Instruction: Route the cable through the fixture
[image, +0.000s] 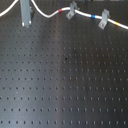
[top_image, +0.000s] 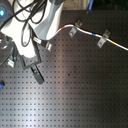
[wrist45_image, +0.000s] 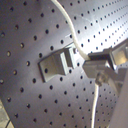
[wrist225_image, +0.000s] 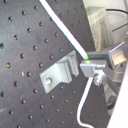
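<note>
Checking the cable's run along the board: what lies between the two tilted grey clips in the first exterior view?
Only the cable spans it: a white stretch running from one tilted clip to the other over bare perforated board. The second exterior view shows the same.

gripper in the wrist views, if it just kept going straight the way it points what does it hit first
Most likely the pale grey fixture, bolted to the perforated board. In both wrist views the gripper, shut on the white cable, has its fingertips right beside the clip's fork. Depth is unclear, so it may meet the board just past it.
</note>
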